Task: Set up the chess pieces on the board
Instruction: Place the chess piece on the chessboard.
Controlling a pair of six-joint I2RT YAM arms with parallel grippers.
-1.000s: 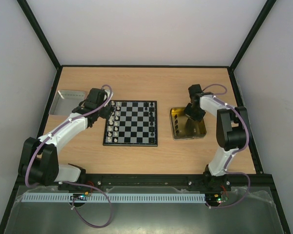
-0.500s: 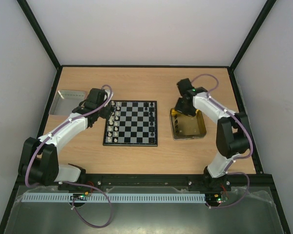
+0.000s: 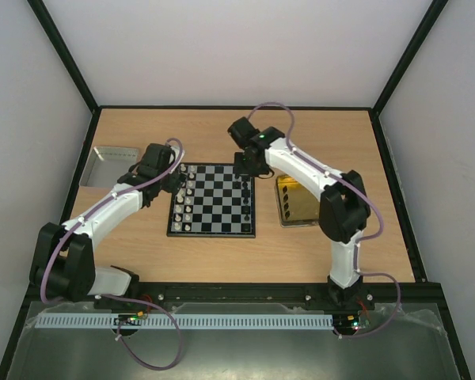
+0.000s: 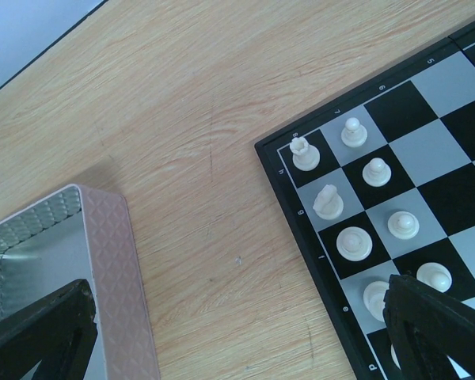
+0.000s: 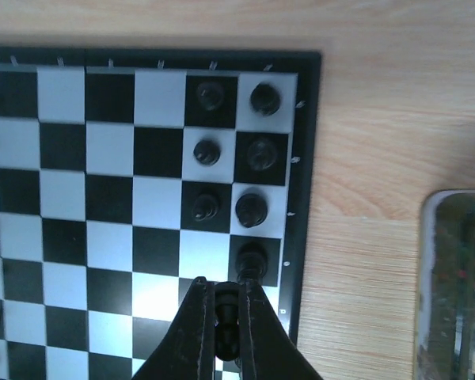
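Observation:
The board (image 3: 212, 201) lies mid-table, with white chess pieces (image 4: 354, 243) along its left columns and black chess pieces (image 5: 251, 209) along its right columns. My right gripper (image 5: 224, 286) hangs over the board's right edge (image 5: 303, 158), shut on a black chess piece (image 5: 228, 315) above the squares just short of the standing black ones. In the top view it (image 3: 244, 168) is at the board's far right corner. My left gripper (image 4: 237, 305) stands open over bare wood beside the board's left edge. One finger (image 4: 39, 332) is over the silver tray and the other finger (image 4: 435, 324) over the white pieces.
A shallow silver tray (image 3: 111, 165) sits at the far left, its rim (image 4: 127, 269) close under my left gripper. A yellow-tinted tray (image 3: 299, 202) with several dark pieces lies right of the board, and its edge (image 5: 451, 285) shows in the right wrist view.
My right arm has swung left from over the yellow tray to the board's far right corner, carrying a black piece. The left arm has not moved.

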